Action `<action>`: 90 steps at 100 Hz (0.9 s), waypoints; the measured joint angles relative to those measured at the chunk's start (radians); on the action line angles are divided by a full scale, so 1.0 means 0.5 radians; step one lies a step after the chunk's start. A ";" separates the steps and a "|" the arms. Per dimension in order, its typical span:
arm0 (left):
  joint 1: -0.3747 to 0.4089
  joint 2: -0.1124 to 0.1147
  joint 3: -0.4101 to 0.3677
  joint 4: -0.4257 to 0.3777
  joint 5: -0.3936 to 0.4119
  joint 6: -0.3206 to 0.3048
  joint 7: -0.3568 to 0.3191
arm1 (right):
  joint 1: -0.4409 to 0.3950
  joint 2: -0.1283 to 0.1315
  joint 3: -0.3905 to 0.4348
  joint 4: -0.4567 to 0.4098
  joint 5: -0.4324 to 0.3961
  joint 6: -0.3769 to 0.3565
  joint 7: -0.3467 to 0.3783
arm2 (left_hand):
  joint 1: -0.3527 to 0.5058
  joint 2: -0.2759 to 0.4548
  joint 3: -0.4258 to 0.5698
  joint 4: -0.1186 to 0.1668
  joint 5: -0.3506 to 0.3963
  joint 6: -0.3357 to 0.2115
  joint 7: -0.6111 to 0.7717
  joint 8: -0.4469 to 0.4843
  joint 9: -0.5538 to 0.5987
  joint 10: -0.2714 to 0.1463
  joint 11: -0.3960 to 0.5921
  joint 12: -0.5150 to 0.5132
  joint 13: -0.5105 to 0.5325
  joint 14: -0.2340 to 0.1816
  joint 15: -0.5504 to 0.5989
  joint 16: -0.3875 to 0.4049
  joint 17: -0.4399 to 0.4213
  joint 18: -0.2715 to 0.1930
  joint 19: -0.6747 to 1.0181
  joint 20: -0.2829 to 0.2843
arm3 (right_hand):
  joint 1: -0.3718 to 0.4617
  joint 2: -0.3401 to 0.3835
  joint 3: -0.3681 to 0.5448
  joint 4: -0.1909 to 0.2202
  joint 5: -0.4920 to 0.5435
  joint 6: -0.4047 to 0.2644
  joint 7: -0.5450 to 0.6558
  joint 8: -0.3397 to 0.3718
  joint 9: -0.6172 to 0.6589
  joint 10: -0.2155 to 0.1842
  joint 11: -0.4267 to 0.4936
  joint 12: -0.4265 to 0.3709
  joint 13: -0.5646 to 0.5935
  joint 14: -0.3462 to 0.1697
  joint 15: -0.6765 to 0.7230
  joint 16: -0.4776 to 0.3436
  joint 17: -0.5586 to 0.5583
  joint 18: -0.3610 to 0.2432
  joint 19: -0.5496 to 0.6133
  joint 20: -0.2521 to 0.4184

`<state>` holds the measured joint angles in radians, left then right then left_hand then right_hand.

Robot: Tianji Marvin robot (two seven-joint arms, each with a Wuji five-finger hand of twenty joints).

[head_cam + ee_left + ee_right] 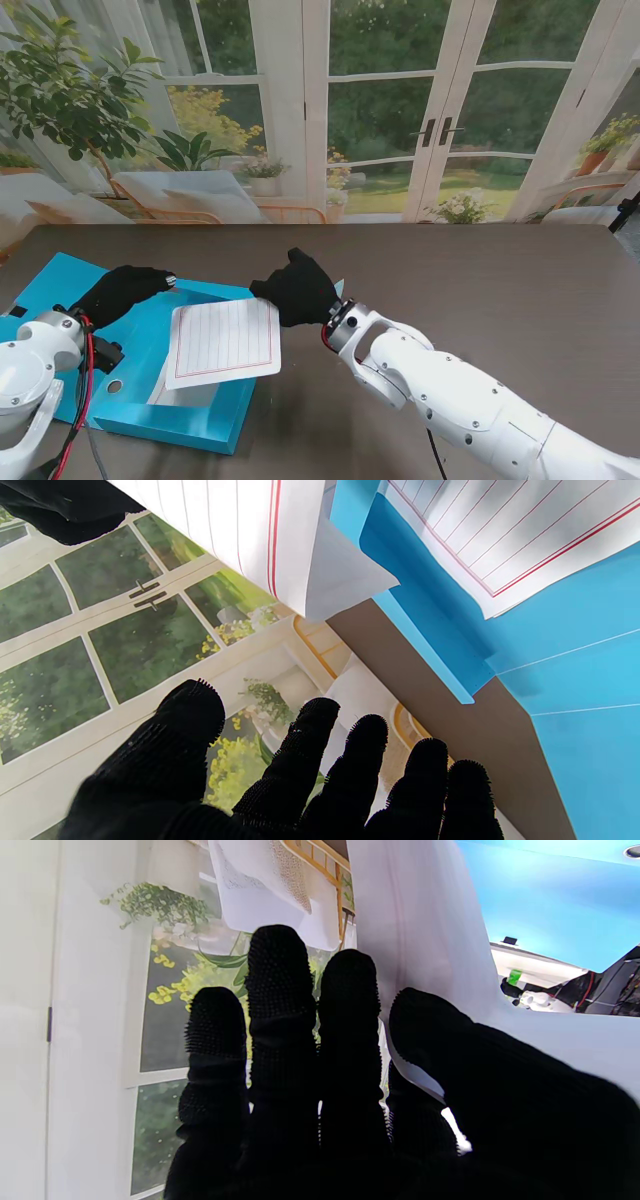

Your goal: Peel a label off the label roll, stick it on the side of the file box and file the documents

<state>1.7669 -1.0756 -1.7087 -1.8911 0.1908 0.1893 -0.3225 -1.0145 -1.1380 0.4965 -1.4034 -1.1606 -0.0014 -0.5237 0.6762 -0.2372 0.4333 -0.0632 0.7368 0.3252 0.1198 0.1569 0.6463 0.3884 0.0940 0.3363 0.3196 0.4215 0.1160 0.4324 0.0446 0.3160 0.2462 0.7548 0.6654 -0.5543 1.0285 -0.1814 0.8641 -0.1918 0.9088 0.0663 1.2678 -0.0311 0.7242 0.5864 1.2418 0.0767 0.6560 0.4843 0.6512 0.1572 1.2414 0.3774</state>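
The right hand pinches the lined sheet over the blue file box, lower left; left hand fingers spread, empty. A weak pinch could drop it.

We saw a dark brown bench stretching across the scene. At its far edge stood a printed backdrop of white French doors opening on a green garden, with a leafy plant at far left and a lounge chair beside it.
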 measured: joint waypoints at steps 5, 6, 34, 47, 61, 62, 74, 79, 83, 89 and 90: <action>0.019 0.001 -0.005 -0.017 -0.001 0.029 -0.001 | -0.006 -0.010 0.001 0.011 0.010 0.013 -0.011 | 0.000 0.000 -0.006 0.000 0.000 0.018 0.000 0.000 0.000 0.030 0.000 0.000 0.000 0.016 0.000 0.000 0.001 0.005 0.000 0.000 | 0.006 0.016 -0.017 0.000 -0.003 0.000 -0.008 0.000 0.000 0.000 0.000 0.000 0.000 0.000 0.000 0.000 0.000 0.000 0.000 0.000; 0.023 0.001 -0.005 -0.019 -0.002 0.035 -0.001 | -0.008 -0.011 0.002 0.011 0.012 0.015 -0.013 | 0.000 0.000 -0.007 0.000 0.000 0.020 0.000 0.000 0.000 0.039 0.000 0.000 0.001 0.017 0.000 0.000 0.002 0.007 0.000 0.000 | 0.006 0.016 -0.017 0.000 -0.004 0.000 -0.008 0.000 0.000 0.000 0.000 0.000 0.000 0.000 0.000 0.000 0.000 0.000 0.000 0.000; 0.068 -0.007 0.048 -0.009 -0.223 0.212 0.016 | -0.092 -0.017 0.165 -0.010 0.016 0.029 -0.020 | -0.001 0.072 -0.099 0.000 0.001 0.041 0.000 0.000 0.055 0.093 0.037 0.042 0.097 0.095 0.000 0.030 0.072 0.083 0.002 0.049 | 0.013 0.022 -0.041 0.000 -0.004 0.000 -0.014 0.000 0.000 -0.001 0.000 0.000 0.000 -0.001 -0.001 0.015 0.000 0.000 0.000 0.000; 0.004 -0.021 0.111 0.048 -0.305 0.239 0.055 | -0.113 0.002 0.251 -0.048 -0.016 0.020 -0.017 | -0.042 0.126 -0.198 -0.002 0.001 0.041 -0.002 0.001 0.056 0.120 0.037 0.065 0.099 0.121 0.006 0.054 0.076 0.118 0.020 0.095 | 0.013 0.023 -0.043 0.000 -0.005 0.000 -0.014 0.000 0.000 -0.001 0.000 0.000 0.000 -0.001 -0.001 0.015 0.000 0.000 0.000 0.000; -0.090 -0.042 0.169 0.109 -0.519 0.287 0.081 | -0.148 0.028 0.353 -0.089 -0.077 -0.023 -0.014 | -0.042 0.170 -0.386 -0.002 0.000 0.041 -0.003 0.010 0.088 0.126 0.025 0.080 0.102 0.138 0.007 0.098 0.076 0.122 0.021 0.156 | 0.013 0.023 -0.045 0.000 -0.005 0.000 -0.014 0.000 0.000 -0.001 0.000 0.000 0.000 -0.001 -0.001 0.015 0.000 0.000 0.000 0.000; -0.095 -0.042 0.173 0.111 -0.520 0.290 0.078 | -0.151 0.030 0.361 -0.092 -0.081 -0.027 -0.014 | -0.042 0.170 -0.391 -0.002 0.000 0.041 -0.003 0.010 0.088 0.126 0.025 0.082 0.102 0.138 0.007 0.099 0.076 0.122 0.021 0.156 | 0.013 0.023 -0.045 0.000 -0.005 0.000 -0.014 0.000 0.000 -0.001 0.000 0.000 0.000 -0.001 -0.001 0.015 0.000 0.000 0.000 0.000; -0.167 -0.043 0.227 0.146 -0.561 0.309 0.035 | -0.200 0.054 0.463 -0.118 -0.118 -0.092 -0.021 | -0.042 0.192 -0.414 -0.002 0.000 0.041 -0.003 0.013 0.088 0.127 0.025 0.094 0.102 0.138 0.032 0.112 0.076 0.122 0.021 0.179 | 0.014 0.024 -0.046 0.000 -0.005 0.000 -0.015 0.000 0.000 -0.001 0.000 0.000 0.000 -0.001 -0.001 0.015 0.000 0.000 0.000 0.000; -0.198 -0.045 0.250 0.167 -0.631 0.315 0.035 | -0.217 0.065 0.491 -0.122 -0.127 -0.108 -0.028 | -0.042 0.192 -0.431 -0.002 0.000 0.041 -0.003 0.019 0.088 0.127 0.031 0.102 0.102 0.138 0.057 0.140 0.076 0.122 0.022 0.206 | 0.014 0.024 -0.046 0.000 -0.005 0.000 -0.015 0.000 0.000 -0.001 0.000 0.000 0.000 -0.001 -0.001 0.015 0.000 0.000 0.000 0.000; -0.220 -0.048 0.266 0.181 -0.685 0.323 0.035 | -0.230 0.071 0.515 -0.124 -0.133 -0.118 -0.035 | -0.042 0.192 -0.443 -0.002 0.000 0.041 -0.003 0.022 0.088 0.128 0.035 0.117 0.102 0.138 0.078 0.160 0.076 0.122 0.039 0.230 | 0.014 0.024 -0.046 0.000 -0.005 0.000 -0.015 0.000 0.000 -0.001 0.000 0.000 0.000 -0.001 -0.001 0.015 0.000 0.000 0.000 0.000; -0.251 -0.052 0.290 0.193 -0.715 0.345 0.034 | -0.249 0.080 0.548 -0.125 -0.142 -0.135 -0.049 | -0.042 0.192 -0.477 -0.002 0.000 0.041 -0.003 0.029 0.088 0.134 0.038 0.138 0.102 0.138 0.102 0.199 0.076 0.122 0.050 0.259 | 0.014 0.024 -0.046 0.000 -0.005 0.000 -0.015 0.000 0.000 -0.001 0.001 0.000 0.000 -0.001 -0.001 0.015 0.000 0.000 0.000 0.000; -0.256 -0.053 0.294 0.194 -0.715 0.350 0.032 | -0.251 0.081 0.552 -0.126 -0.144 -0.138 -0.051 | -0.042 0.192 -0.478 -0.002 0.000 0.041 -0.003 0.029 0.088 0.135 0.040 0.143 0.102 0.138 0.105 0.203 0.076 0.122 0.050 0.262 | 0.014 0.024 -0.047 0.000 -0.005 0.000 -0.015 0.000 0.000 -0.001 0.001 0.000 0.000 -0.001 -0.001 0.015 0.000 0.000 0.000 0.000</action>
<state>1.6391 -1.1020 -1.5619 -1.7942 -0.1668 0.3642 -0.3063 -1.1401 -1.0973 0.7724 -1.4661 -1.2328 -0.0705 -0.5491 0.6552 -0.1414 0.1942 -0.0642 0.7365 0.3456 0.1183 0.1714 0.6905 0.4558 0.1137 0.4078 0.3706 0.4906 0.1684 0.5341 0.0825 0.3770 0.2713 0.8860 0.6724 -0.5424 1.0052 -0.1814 0.8617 -0.1920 0.9014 0.0664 1.2677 -0.0315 0.7245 0.5866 1.2417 0.0762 0.6555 0.4920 0.6513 0.1572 1.2414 0.3774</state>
